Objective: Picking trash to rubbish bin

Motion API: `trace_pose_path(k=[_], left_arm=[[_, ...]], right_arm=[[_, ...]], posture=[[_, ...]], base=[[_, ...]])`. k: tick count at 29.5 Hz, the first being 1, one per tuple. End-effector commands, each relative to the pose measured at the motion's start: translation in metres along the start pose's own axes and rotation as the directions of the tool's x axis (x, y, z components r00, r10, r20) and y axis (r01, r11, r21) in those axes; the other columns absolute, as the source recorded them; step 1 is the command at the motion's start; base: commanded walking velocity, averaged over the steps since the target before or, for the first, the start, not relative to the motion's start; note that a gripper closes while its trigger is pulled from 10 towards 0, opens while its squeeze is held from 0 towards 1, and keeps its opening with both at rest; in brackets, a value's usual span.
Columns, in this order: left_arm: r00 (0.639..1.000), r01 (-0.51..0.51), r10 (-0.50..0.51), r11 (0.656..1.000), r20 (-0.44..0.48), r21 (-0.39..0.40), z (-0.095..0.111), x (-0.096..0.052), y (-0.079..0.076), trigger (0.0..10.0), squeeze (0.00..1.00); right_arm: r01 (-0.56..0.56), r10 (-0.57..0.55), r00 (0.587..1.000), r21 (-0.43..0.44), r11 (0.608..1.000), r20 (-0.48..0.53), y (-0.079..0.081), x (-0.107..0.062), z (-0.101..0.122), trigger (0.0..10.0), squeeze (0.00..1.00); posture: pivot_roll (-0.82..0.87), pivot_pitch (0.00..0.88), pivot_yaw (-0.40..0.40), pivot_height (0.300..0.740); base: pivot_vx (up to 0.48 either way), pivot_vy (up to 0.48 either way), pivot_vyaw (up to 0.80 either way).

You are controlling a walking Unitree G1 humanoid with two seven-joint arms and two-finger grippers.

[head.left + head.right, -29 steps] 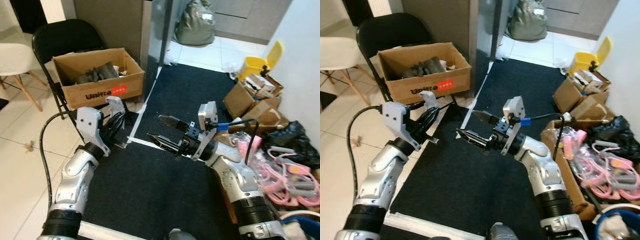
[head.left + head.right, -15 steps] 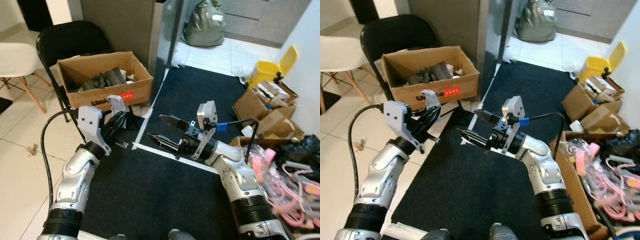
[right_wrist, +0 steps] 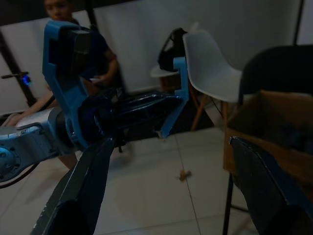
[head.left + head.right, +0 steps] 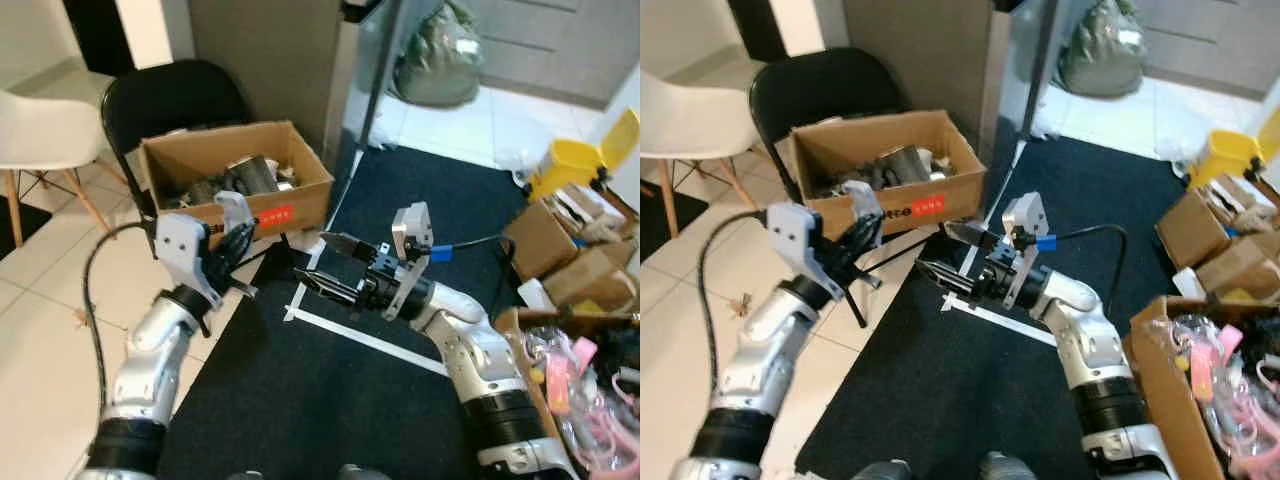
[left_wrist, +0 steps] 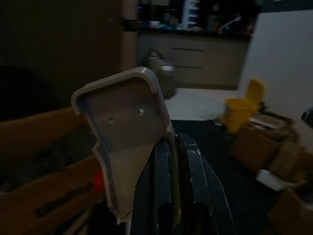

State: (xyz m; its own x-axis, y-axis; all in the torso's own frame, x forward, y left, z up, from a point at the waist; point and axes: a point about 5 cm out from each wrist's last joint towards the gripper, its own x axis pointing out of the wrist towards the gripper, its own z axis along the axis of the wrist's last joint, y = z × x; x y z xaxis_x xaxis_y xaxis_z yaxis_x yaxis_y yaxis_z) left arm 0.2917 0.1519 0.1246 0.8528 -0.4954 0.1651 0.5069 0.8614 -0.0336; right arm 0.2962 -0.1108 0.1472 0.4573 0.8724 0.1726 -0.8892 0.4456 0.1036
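Hovering over the black mat (image 4: 330, 400), right gripper (image 4: 325, 268) fingers spread.

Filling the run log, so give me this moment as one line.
left gripper: shut on grey plastic piece, raised | right gripper: open, empty | cardboard box on black chair ahead | plastic piece picked
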Motion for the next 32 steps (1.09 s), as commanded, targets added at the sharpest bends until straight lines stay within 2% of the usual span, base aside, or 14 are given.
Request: trace_pose_path(k=[1, 32], left_arm=[[1.000, 0.009, -0.009, 1.000, -0.009, 0.002, -0.0012, -0.0006, -0.0016, 10.0, 0.00], [1.000, 0.013, -0.013, 1.000, -0.007, 0.003, -0.0012, -0.0007, -0.0016, 10.0, 0.00]], right_arm=[[0.010, -0.010, 1.000, 0.004, 1.000, -0.009, -0.0015, -0.0025, -0.0008, 10.0, 0.00], [0.020, -0.019, 1.000, 0.011, 1.000, -0.011, -0.0025, -0.0021, -0.0008, 10.0, 0.00]], posture=[[0.04, 0.000, -0.021, 0.740], [0.04, 0.000, -0.023, 0.740]], base=[[0.337, 0.000, 0.00], [0.346, 0.000, 0.00]])
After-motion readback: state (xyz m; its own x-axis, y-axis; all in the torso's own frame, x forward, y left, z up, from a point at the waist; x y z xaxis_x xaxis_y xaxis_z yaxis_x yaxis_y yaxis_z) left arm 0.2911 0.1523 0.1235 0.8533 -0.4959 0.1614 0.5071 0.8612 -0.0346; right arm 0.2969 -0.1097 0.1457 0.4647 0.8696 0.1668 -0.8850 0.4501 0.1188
